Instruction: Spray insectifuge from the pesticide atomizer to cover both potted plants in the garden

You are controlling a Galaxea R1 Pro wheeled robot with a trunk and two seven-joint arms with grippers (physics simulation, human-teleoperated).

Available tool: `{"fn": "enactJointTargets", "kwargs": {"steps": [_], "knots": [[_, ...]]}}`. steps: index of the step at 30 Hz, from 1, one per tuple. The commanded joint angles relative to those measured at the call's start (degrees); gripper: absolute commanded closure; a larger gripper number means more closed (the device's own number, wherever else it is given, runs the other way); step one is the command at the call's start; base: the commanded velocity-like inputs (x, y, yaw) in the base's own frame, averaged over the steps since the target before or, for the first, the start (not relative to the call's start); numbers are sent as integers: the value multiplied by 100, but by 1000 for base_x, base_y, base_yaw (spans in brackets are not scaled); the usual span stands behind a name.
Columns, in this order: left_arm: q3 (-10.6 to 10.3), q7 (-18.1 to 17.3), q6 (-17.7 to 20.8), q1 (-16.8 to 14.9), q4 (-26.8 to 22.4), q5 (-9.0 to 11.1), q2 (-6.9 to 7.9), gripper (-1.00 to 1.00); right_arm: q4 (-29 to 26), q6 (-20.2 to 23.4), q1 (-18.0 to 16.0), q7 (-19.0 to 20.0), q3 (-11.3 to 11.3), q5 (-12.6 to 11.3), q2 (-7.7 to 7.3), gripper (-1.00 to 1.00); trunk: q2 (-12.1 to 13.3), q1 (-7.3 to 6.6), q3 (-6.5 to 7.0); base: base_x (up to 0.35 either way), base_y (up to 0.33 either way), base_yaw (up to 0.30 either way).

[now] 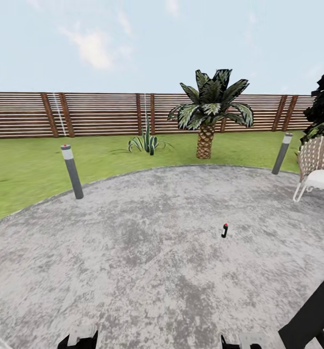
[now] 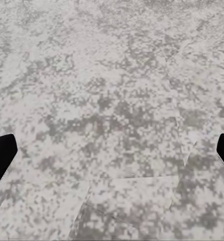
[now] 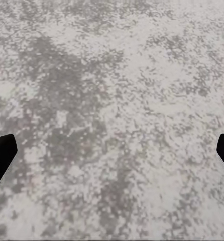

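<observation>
1. Head view, nearest edge: tops of left gripper [image 1: 79,337] and right gripper [image 1: 244,341] peeking in low, both over bare paving, holding nothing.
2. Left wrist view: dark fingertips [image 2: 1,155] at opposite edges, spread wide, nothing between but mottled grey patio [image 2: 112,100]. Right wrist view: same story, fingertips [image 3: 1,153] far apart over empty stone.
3. Near right corner: black slanted strut [image 1: 312,315], purpose unclear.
4. Mid patio, right of centre: small dark upright object with a red top [image 1: 224,230], standing alone on the paving, well ahead of both grippers; too small to confirm, but probably the pesticide atomizer, despite the red cap.
5. Patio rim: grey post [image 1: 72,172] on the left, another grey post [image 1: 282,153] on the right, white wicker chair [image 1: 319,167] at the right edge.
6. Lawn [image 1: 26,169] beyond: spiky low plant [image 1: 146,143], scaly-trunked palm [image 1: 210,111], then brown slatted fence [image 1: 99,114].
7. Progress, as a judgement: barely begun. Nothing grasped, nothing sprayed, speckled potted plants not recognisable anywhere. Left to do: closing on the bottle, grasping, finding both plants, covering each.
</observation>
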Motion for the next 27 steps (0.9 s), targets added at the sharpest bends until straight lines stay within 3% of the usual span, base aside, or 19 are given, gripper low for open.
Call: {"fn": "enactJointTargets", "kwargs": {"steps": [1,9,19,27], "knots": [[12,-4,-19,-4,5,-5,-1,-100,4,-16,-3,-18,5,6,-3,-100,-2,2,-5,337,0,0],[12,-4,-19,-4,5,2,-3,-100,4,-16,-3,-18,5,6,-14,-100,-2,2,-5,337,0,-19],[11,-4,-19,-4,5,3,-1,-100,10,-16,-3,-18,5,7,-12,-100,-2,2,-5,337,28,-202],[15,-4,-19,-4,5,3,-1,-100,12,-7,-3,-1,13,22,-22,-100,-2,2,-5,337,76,-28]]}}
